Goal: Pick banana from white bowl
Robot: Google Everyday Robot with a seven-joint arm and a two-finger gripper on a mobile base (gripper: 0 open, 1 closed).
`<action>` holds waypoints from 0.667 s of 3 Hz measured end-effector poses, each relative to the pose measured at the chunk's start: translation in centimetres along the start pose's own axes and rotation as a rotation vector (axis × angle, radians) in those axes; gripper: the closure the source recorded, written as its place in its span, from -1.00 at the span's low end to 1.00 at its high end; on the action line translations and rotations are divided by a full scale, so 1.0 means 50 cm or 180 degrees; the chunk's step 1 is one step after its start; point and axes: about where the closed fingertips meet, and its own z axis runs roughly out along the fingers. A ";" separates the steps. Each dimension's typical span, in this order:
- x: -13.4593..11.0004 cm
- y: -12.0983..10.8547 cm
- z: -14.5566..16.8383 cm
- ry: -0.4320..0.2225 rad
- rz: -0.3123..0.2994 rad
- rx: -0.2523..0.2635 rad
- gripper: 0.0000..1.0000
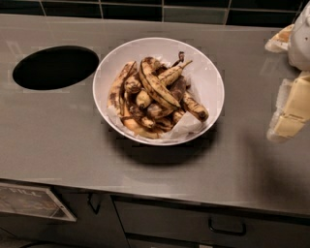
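Observation:
The white bowl [209, 77] stands in the middle of the grey counter, lined with crumpled white paper and holding a pile of spotted bananas. The banana [157, 87], the longest one, slim and curved with dark streaks, lies on top of the pile and runs from upper left to lower right. My gripper [290, 109] shows cream-coloured at the right edge of the view. It hangs above the counter, well to the right of the bowl and apart from it. It holds nothing that I can see.
A round black hole [55, 67] is cut into the counter left of the bowl. Dark tiles [135, 9] run along the back wall. A drawer with a handle [226, 227] lies below the counter's front edge. A white part of the arm [301, 36] is at the upper right.

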 end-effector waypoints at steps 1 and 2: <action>-0.091 0.040 -0.034 -0.0076 -0.0339 0.0018 -1.00; -0.091 0.040 -0.034 -0.0078 -0.0339 0.0018 -1.00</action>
